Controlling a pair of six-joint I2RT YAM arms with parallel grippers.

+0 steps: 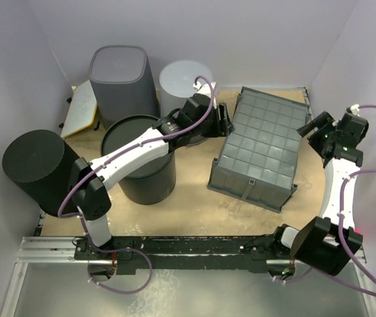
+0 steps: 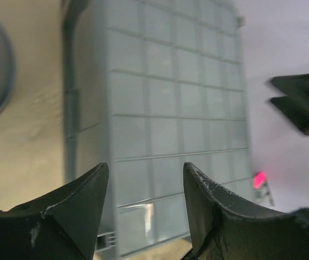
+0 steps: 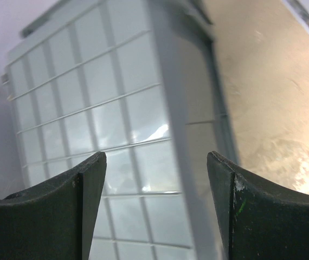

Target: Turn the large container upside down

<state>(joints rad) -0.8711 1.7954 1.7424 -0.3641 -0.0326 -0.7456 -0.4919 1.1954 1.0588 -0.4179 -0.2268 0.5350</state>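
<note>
Seemingly done: crate sits bottom-up

From where I stand, the crate rests on the table right of centre, its gridded underside facing up and its rim down on the surface, so the flip itself looks finished. The left gripper hangs just beside the crate's far-left edge, fingers spread and holding nothing. The right gripper sits just off the crate's right edge, likewise spread and empty. Both wrist views show the grid between parted fingers. I'd guess only pulling the arms clear is left.
</note>
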